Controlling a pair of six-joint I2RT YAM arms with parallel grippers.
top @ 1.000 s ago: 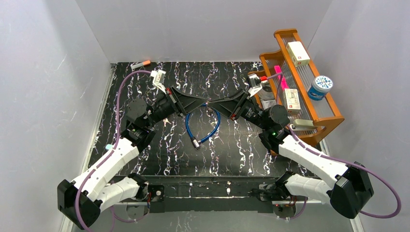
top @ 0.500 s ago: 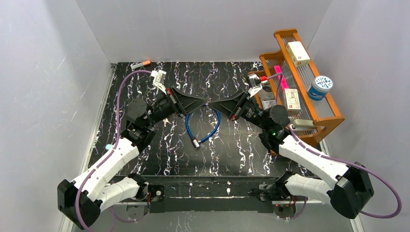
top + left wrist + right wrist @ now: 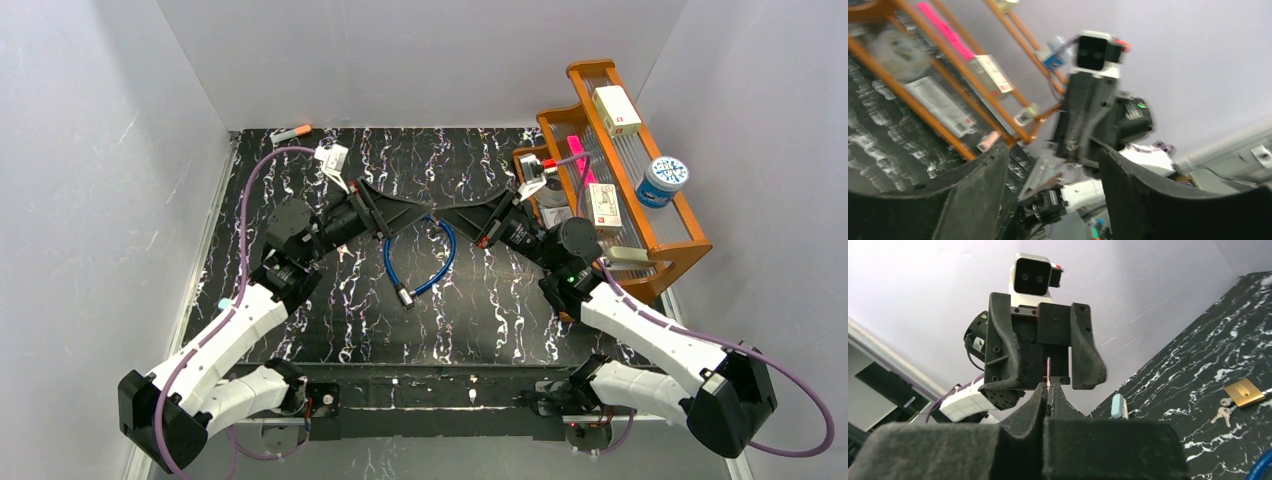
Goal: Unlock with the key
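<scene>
Right wrist view: the right gripper (image 3: 1048, 388) is pinched together on a thin key (image 3: 1048, 369), seen edge-on, held up over the blue cable (image 3: 420, 262). Just past it, also above the cable, the left gripper (image 3: 1048, 152) faces it, fingers apart either side of the key. Farther off, near the cable, a brass padlock (image 3: 1244, 392) and small keys (image 3: 1221, 414) lie on the table.

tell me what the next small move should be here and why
Probably draw the left gripper straight back. Its jaws stand open either side of what looks like the key, while the right gripper is shut on it, so the handover looks done. Clearing the left arm would let the right one carry it down to the padlock on the table.
</scene>
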